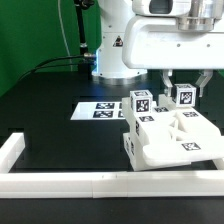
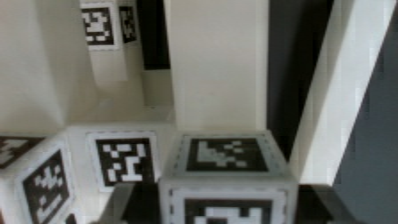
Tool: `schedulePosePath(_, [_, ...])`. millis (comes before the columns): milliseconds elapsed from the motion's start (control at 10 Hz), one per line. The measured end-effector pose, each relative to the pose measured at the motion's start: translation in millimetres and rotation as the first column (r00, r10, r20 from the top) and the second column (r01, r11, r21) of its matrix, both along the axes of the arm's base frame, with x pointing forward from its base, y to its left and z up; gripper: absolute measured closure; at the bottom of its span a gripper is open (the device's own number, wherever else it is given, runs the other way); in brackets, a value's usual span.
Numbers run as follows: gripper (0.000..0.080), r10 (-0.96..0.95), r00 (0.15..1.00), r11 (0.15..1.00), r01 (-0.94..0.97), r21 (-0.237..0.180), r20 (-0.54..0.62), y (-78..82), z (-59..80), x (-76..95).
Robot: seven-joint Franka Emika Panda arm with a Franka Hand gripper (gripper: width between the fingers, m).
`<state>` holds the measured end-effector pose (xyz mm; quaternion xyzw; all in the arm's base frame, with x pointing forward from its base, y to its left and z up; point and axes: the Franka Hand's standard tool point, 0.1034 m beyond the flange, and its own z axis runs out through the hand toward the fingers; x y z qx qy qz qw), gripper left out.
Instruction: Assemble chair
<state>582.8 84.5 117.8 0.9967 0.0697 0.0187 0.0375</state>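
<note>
The chair [image 1: 165, 140] is a cluster of matte white blocky pieces with square tags, standing near the front rail at the exterior view's right. One tagged post [image 1: 141, 103] rises at its back left. My gripper [image 1: 185, 94] comes down from above with its fingers on either side of a second tagged upright piece [image 1: 184, 97] at the back right. In the wrist view my gripper [image 2: 222, 205] has dark fingers [image 2: 135, 203] pressed against both sides of this tagged white block [image 2: 222, 175], shut on it. A tagged neighbouring block [image 2: 121, 158] sits beside it.
The marker board [image 1: 104, 109] lies flat on the black table behind the chair at the exterior view's left. Long white border rails [image 1: 90, 184] run along the front and the left side. The robot's white base [image 1: 120, 45] stands at the back.
</note>
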Motion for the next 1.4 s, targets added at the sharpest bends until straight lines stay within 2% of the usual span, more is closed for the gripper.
schedulePosePath(100, [0.0515, 0.0, 1.0, 1.0, 0.0, 0.0, 0.0, -0.2, 0.0, 0.0])
schedulePosePath(200, [0.033, 0.0, 1.0, 1.0, 0.0, 0.0, 0.0, -0.3, 0.0, 0.0])
schedulePosePath(300, [0.033, -0.001, 1.0, 1.0, 0.001, 0.0, 0.0, -0.4, 0.0, 0.1])
schedulePosePath(400, [0.0186, -0.001, 1.0, 1.0, 0.001, 0.0, 0.0, -0.4, 0.0, 0.1])
schedulePosePath(600, [0.0152, -0.001, 1.0, 1.0, 0.001, 0.0, 0.0, -0.5, 0.0, 0.1])
schedulePosePath(800, [0.0152, -0.001, 1.0, 1.0, 0.001, 0.0, 0.0, -0.7, 0.0, 0.1])
schedulePosePath(900, [0.0152, -0.032, 0.999, 0.999, 0.032, 0.02, 0.001, -0.6, 0.5, 0.3])
schedulePosePath(1000, [0.0151, -0.12, 0.993, 0.99, 0.12, 0.08, 0.0, -1.8, 2.0, 1.9])
schedulePosePath(1200, [0.0151, -0.175, 0.985, 0.98, 0.175, 0.091, -0.001, 3.1, 1.7, 2.2])
schedulePosePath(1400, [0.0151, -0.183, 0.983, 0.98, 0.183, 0.071, -0.005, 4.0, -3.3, 0.8])
